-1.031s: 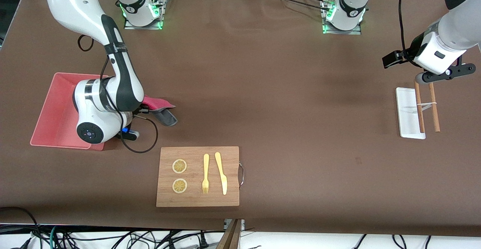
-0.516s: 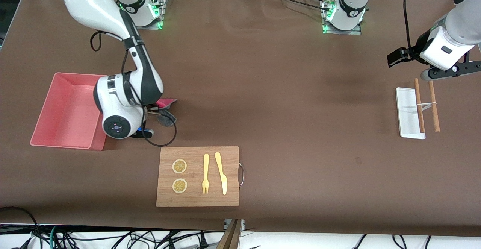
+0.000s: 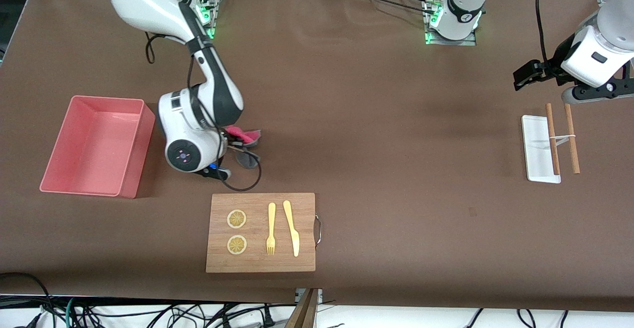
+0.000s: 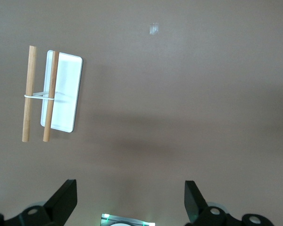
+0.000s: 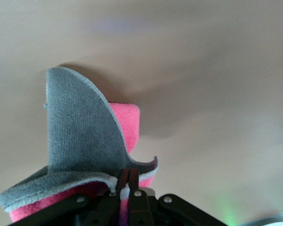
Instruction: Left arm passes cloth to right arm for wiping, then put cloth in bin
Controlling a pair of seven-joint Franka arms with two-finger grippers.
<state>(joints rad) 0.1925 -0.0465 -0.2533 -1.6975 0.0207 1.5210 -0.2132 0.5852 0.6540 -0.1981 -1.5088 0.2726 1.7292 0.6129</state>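
Note:
The cloth [image 3: 244,139], bright pink on one face and dark grey on the other, hangs from my right gripper [image 3: 233,145] over the brown table on my side of the cutting board. In the right wrist view the gripper [image 5: 130,178] is shut on the cloth [image 5: 82,132] at its edge, grey face showing. The bin [image 3: 67,162], a light pink box with tall walls, stands toward the right arm's end of the table and is empty. My left gripper [image 3: 592,92] is open and empty above the white tray; its fingers [image 4: 62,200] show in the left wrist view.
A wooden cutting board [image 3: 261,258] with two lemon slices, a fork and a knife lies nearer the front camera than the cloth. A white tray [image 3: 537,144] with two wooden sticks [image 3: 562,137] lies toward the left arm's end; it also shows in the left wrist view [image 4: 66,94].
My right gripper has carried the cloth away from the bin toward the table's middle, and the bin is now uncovered. My left gripper has drawn back a little from over the tray.

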